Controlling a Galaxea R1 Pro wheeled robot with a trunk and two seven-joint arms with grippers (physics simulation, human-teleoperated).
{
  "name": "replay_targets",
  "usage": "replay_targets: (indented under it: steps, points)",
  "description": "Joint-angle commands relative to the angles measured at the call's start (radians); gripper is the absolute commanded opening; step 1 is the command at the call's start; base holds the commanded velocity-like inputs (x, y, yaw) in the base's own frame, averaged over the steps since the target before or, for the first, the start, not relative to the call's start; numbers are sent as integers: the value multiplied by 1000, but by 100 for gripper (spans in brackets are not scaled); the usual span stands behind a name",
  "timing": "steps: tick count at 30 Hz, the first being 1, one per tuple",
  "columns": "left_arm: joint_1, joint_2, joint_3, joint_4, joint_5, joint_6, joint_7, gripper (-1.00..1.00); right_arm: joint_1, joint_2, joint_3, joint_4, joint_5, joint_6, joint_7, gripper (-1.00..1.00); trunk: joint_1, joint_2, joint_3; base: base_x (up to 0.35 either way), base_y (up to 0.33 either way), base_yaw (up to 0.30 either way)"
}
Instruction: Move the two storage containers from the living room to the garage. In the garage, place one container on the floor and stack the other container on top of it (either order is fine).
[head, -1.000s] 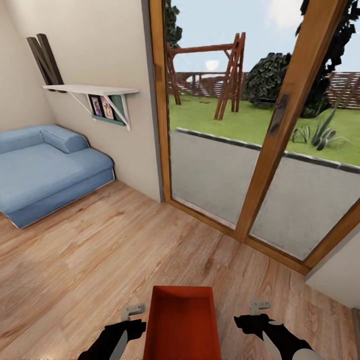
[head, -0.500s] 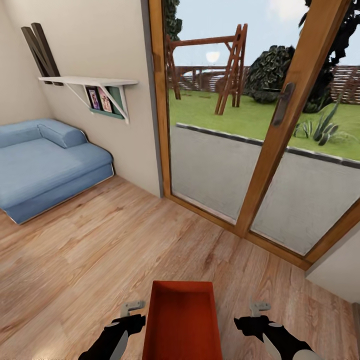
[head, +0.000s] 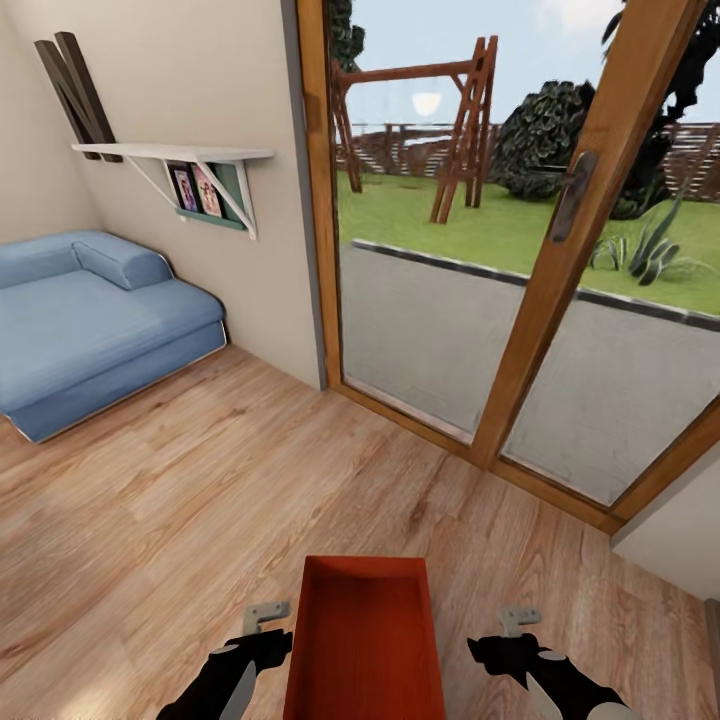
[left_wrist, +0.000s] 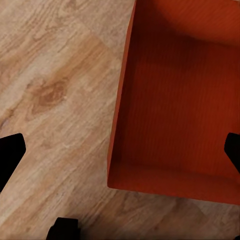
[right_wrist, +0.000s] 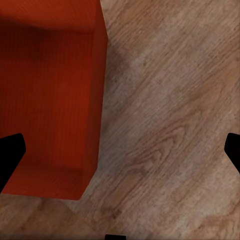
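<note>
One orange-red bin (head: 365, 640) sits at the bottom centre of the head view, between the two arms, open side up, its far rim toward the glass door (head: 520, 270). The left gripper (head: 262, 628) is just beside the bin's left wall, the right gripper (head: 515, 632) a little apart from its right wall; whether either touches the bin cannot be told there.

In the left wrist view the bin (left_wrist: 177, 100) takes up the right and upper part of the frame, over the wood floor (left_wrist: 55, 100); the dark fingertips (left_wrist: 10, 155) stand at the opposite edges of the frame, spread wide, one over the floor and the other over the bin's inside, so one wall lies between them. In the right wrist view the bin (right_wrist: 47, 95) takes up the upper left, and the fingertips (right_wrist: 10, 155) are likewise spread wide, one over the bin and one over the floor (right_wrist: 170, 110), nothing pinched.

A blue sofa (head: 90, 330) is at middle left, a white shelf (head: 180, 155) on the wall above it, and a garden beyond the door
</note>
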Motion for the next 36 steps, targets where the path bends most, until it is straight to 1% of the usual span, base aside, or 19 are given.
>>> replay_targets:
  steps: [1, 9, 14, 15, 19, 22, 28, 36]
  points:
    - [0, -1, 4, -2, 1, 6, 1, 100, 0, 0, -7, 0, 10, 0, 5, 100, 0, 0, -1, 0, 0, 0]
    - [0, -2, 5, -1, 1, 6, 1, 100, 0, 0, -7, 0, 10, 0, 5, 100, 0, 0, -1, 0, 0, 0]
    - [0, -2, 3, 14, 1, 6, 1, 100, 0, 0, -7, 1, 10, 0, 7, 100, 19, -35, -17, 0, 0, 0]
    - [0, -2, 1, 26, 1, 7, 1, 100, 0, 0, -7, 1, 10, 0, 21, 100, 23, -42, -20, 0, 0, 0]
    - [0, -2, 0, 29, 1, 8, 1, 100, 0, 0, -7, 1, 10, 0, 37, 100, 38, -70, -32, 0, 0, 0]
    - [0, -7, 0, 31, 1, 9, 1, 100, 0, 0, -7, 1, 10, 0, 42, 100, 50, -91, -43, 0, 0, 0]
    - [0, -30, -2, 40, 0, 10, 3, 100, 0, 0, -8, 2, 10, 0, 44, 100, 73, -133, -70, 0, 0, 0]
    - [0, -33, -2, 41, 0, 10, 4, 100, 0, 0, -7, 3, 10, 0, 45, 100, 103, -189, -108, 0, 0, 0]
